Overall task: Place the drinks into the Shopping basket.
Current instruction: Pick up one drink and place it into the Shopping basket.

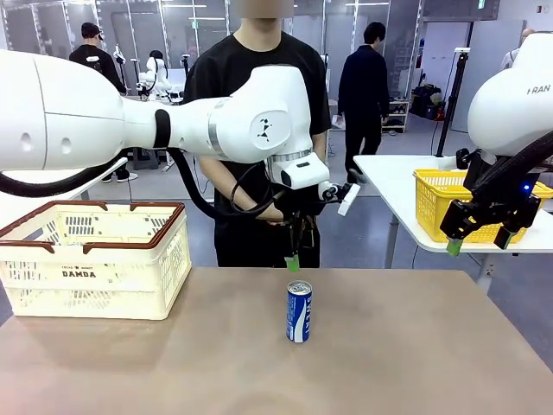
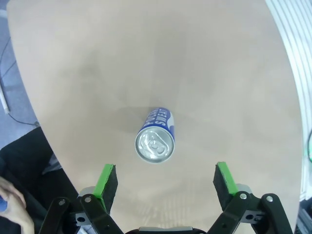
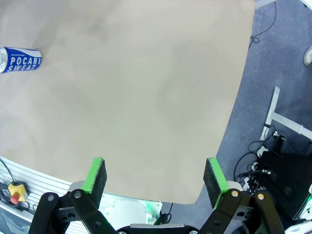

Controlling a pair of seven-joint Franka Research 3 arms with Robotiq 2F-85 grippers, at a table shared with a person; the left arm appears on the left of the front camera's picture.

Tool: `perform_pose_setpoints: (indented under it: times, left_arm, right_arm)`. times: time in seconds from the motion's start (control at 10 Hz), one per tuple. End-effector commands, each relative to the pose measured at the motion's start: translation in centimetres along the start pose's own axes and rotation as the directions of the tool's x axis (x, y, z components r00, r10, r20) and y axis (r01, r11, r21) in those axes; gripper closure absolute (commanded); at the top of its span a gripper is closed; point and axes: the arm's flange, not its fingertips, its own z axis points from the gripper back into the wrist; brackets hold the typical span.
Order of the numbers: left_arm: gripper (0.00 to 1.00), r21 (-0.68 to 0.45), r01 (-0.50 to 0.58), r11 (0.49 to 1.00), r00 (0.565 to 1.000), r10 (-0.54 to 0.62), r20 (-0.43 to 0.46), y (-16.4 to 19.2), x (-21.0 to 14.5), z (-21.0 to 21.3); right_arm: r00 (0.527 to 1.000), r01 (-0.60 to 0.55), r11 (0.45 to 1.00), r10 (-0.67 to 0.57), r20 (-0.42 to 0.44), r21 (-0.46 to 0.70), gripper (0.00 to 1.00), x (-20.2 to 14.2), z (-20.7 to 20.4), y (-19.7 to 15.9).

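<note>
My left fingers (image 1: 295,258) hang wide above the blue can (image 2: 155,140), which stands upright mid-tabletop (image 2: 219,73), well right of the basket (image 1: 130,278). I'd descend straight, centre it between the pads, then close gently. My right fingers (image 3: 96,178) are wide and empty.

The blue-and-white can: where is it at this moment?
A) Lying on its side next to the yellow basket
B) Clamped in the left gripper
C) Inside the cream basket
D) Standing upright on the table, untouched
D: the blue-and-white can stands upright on the table, while the left gripper hangs open above it, its pads clear of the can on both sides.
</note>
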Motion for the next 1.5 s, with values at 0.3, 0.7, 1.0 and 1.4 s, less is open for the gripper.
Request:
perform_pose_setpoints:
  times: [0.3,0.7,1.0,1.4]
  left_arm:
    - [0.0,-0.016,-0.06,0.998,0.995,0.058,-0.079,1.6,1.2,-3.1]
    - [0.0,-0.042,-0.085,0.995,0.994,0.082,-0.075,2.0,0.3,-6.3]
    - [0.0,-0.061,-0.098,0.993,0.993,0.094,-0.074,2.2,0.1,-8.5]
    - [0.0,-0.076,-0.122,0.99,0.991,0.118,-0.061,2.6,-0.1,-10.2]
  right_arm:
    - [1.0,0.0,1.0,0.0,-0.005,-0.002,0.0,0.0,0.2,-0.2]
    - [1.0,0.0,1.0,0.0,-0.005,-0.002,0.0,0.0,0.2,-0.2]
    - [1.0,0.0,1.0,0.0,-0.005,-0.002,0.0,0.0,0.2,-0.2]
    - [1.0,0.0,1.0,0.0,-0.005,-0.002,0.0,0.0,0.2,-0.2]
